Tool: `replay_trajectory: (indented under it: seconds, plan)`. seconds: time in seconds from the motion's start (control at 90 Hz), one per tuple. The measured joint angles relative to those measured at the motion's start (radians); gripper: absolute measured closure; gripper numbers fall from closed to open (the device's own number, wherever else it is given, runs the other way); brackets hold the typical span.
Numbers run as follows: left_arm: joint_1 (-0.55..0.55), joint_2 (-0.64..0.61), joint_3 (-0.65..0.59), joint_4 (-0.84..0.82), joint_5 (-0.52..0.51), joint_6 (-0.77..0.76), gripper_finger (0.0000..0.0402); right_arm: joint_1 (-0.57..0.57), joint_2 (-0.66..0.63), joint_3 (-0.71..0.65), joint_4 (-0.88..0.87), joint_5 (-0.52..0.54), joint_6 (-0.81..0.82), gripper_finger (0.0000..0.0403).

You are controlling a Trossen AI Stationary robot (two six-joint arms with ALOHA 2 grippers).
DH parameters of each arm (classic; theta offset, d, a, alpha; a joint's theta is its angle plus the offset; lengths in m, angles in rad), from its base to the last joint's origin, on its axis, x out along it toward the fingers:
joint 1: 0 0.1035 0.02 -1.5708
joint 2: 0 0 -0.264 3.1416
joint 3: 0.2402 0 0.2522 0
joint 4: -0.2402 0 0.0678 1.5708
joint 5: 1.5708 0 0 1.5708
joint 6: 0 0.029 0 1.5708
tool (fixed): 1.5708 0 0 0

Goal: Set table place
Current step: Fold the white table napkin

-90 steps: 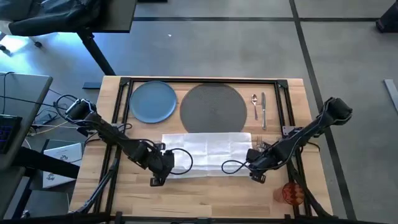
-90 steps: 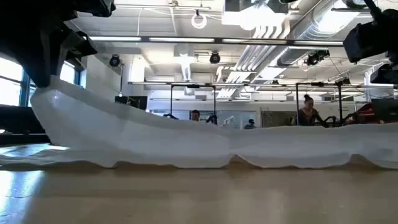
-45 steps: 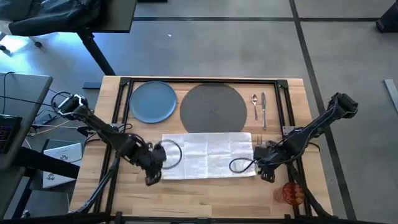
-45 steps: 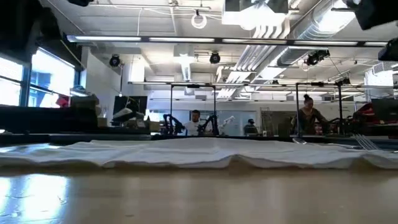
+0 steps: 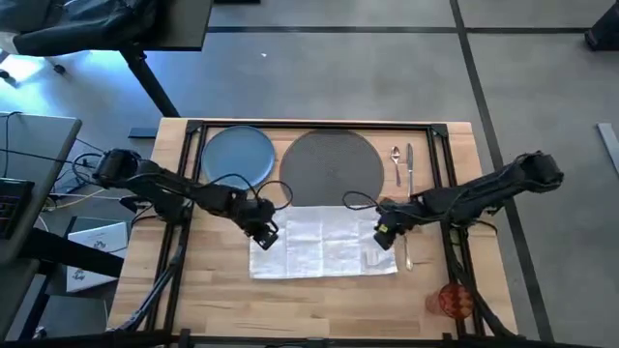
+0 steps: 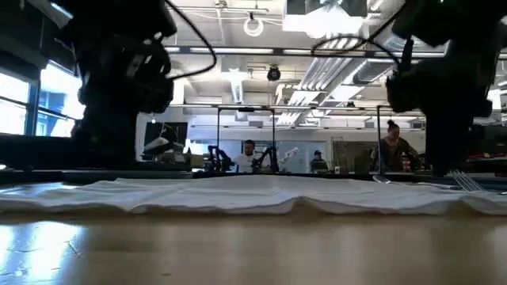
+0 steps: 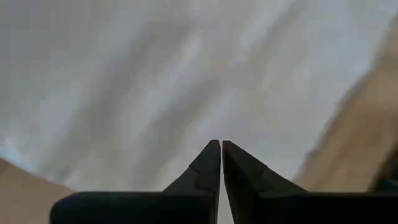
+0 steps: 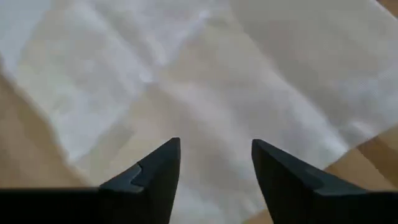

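Bright overhead light, wrist views blurred, bg sharp

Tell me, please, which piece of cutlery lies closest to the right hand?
The fork, beside the napkin's right edge; the spoon and knife lie farther back by the mat.

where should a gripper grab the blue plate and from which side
Best bet is the rim of the blue plate, on the edge facing the left gripper. The plate lies flat on the table, so only its thin raised lip offers purchase. That near edge looks clear, while the woven mat sits close beside the plate's other side. Come in low with one finger over the lip.
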Motion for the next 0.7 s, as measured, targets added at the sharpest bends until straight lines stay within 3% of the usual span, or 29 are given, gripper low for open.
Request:
replay_trajectory:
  seconds: [0.178, 0.356, 0.556, 0.7]
  plan:
    - [0.038, 0.018, -0.029, -0.054, -0.076, 0.06, 0.0401, 0.059, 0.131, 0.0, 0.068, -0.086, 0.048, 0.0276]
    - [0.084, 0.003, -0.009, -0.175, -0.11, 0.189, 0.0401, 0.183, 0.234, 0.078, 0.148, -0.125, 0.157, 0.0284]
    - [0.078, -0.051, 0.104, -0.352, -0.112, 0.323, 0.0401, 0.218, 0.189, 0.251, -0.06, -0.117, 0.277, 0.0273]
    - [0.063, -0.09, 0.156, -0.357, -0.119, 0.394, 0.0401, 0.215, 0.131, 0.305, -0.283, -0.022, 0.451, 0.0239]
